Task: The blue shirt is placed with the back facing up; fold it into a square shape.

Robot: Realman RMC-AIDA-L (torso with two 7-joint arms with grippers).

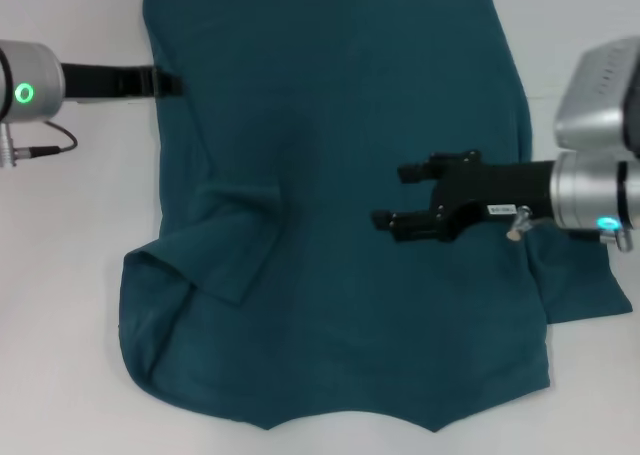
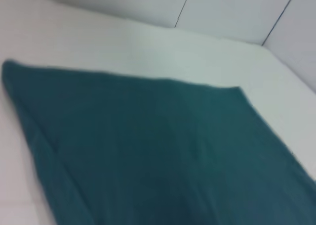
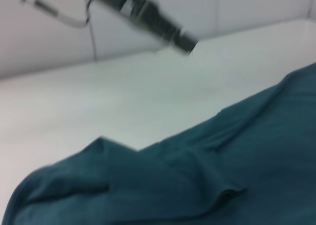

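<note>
The blue shirt (image 1: 340, 275) lies spread on the white table, plain side up, and fills most of the head view. Its left sleeve (image 1: 235, 245) is folded inward over the body, while a flap of cloth (image 1: 585, 285) sticks out on the right. My right gripper (image 1: 395, 195) hovers open over the shirt's middle right, with nothing between its fingers. My left gripper (image 1: 168, 81) sits at the shirt's left edge near the far corner. The left wrist view shows flat shirt cloth (image 2: 158, 151). The right wrist view shows the rumpled sleeve fold (image 3: 197, 185).
Bare white table (image 1: 70, 275) borders the shirt on the left and right. The shirt's near edge (image 1: 350, 420) reaches almost to the bottom of the head view. The left arm (image 3: 148, 17) crosses the far side of the right wrist view. White wall panels (image 2: 222, 12) stand behind the table.
</note>
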